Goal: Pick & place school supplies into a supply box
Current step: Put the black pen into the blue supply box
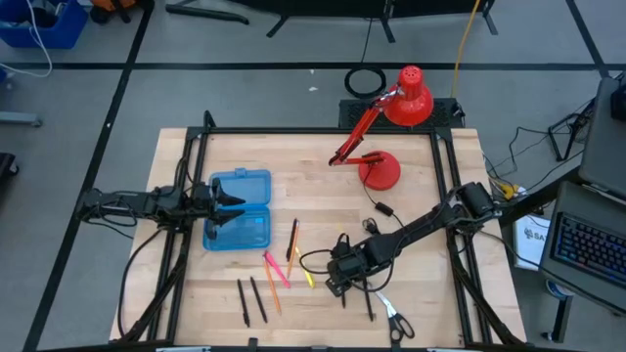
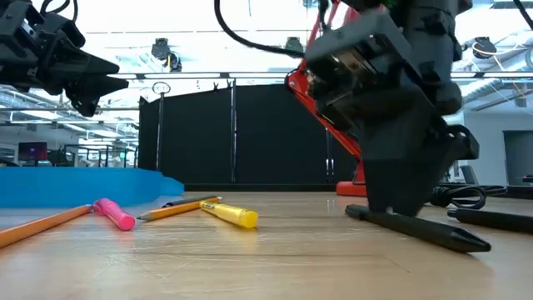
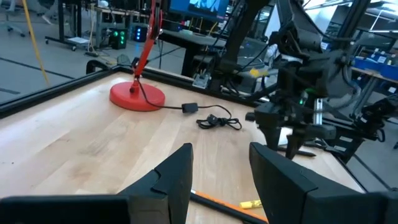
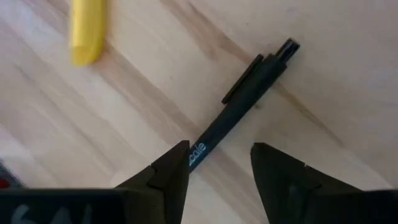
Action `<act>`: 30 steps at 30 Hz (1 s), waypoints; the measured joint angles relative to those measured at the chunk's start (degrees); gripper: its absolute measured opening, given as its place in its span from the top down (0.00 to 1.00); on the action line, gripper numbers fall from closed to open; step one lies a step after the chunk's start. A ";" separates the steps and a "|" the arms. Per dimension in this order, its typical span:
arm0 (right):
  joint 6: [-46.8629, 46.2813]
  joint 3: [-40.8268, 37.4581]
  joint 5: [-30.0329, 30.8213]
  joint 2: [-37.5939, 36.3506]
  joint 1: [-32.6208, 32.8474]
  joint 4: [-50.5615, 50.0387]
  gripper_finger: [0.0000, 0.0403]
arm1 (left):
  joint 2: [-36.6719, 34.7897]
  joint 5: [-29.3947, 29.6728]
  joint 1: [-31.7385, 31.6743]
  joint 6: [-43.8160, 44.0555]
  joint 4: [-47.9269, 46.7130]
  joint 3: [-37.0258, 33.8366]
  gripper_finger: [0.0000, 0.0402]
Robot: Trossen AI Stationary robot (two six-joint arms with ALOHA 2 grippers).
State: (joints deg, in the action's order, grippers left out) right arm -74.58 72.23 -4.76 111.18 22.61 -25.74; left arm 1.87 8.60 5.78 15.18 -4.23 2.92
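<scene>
the right gripper point(image 4: 214, 171) is reaching down low over the front middle of the bench point(image 1: 411, 210), its jaws spread with a black pen point(image 4: 239, 112) lying on the wood between them; the pen is not pinched, and one finger point(image 4: 171, 168) is sitting just beside its printed barrel. in the low view the same gripper point(image 2: 400, 208) is hanging right over the pen point(image 2: 416, 227), close to touching it. a yellow marker point(image 4: 87, 31) is lying near that pen, apart from it.

the left gripper point(image 1: 227, 203) is hovering over the blue box point(image 1: 240, 210), which is lying open at the left side of the bench; its jaws are spread and holding nothing, as the left wrist view is showing point(image 3: 214, 180).

other supplies are lying loose on the front half of the bench: a pink marker point(image 2: 115, 213), an orange pencil point(image 1: 292, 238), two black pens point(image 1: 250, 299) side by side, and scissors point(image 1: 396, 319) near the front right corner. a red lamp point(image 1: 391, 127) is standing at the back of the bench, its cable point(image 1: 377, 207) trailing forward
</scene>
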 joint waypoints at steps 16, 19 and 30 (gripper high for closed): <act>2.79 -0.04 -2.82 3.91 0.76 2.22 0.77 | 0.00 -0.08 0.00 0.17 -0.11 -0.02 0.60; 3.56 -0.09 -2.88 3.97 0.74 0.09 0.84 | 0.00 -0.09 0.00 0.18 -0.13 -0.02 0.60; 10.91 -0.13 -0.07 4.04 0.81 -6.19 0.94 | 0.00 -0.13 -0.02 0.17 -0.17 -0.02 0.60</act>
State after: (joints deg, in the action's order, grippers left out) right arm -63.67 72.10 -4.83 115.22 23.42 -31.93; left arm 1.87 8.47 5.76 15.35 -4.40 2.90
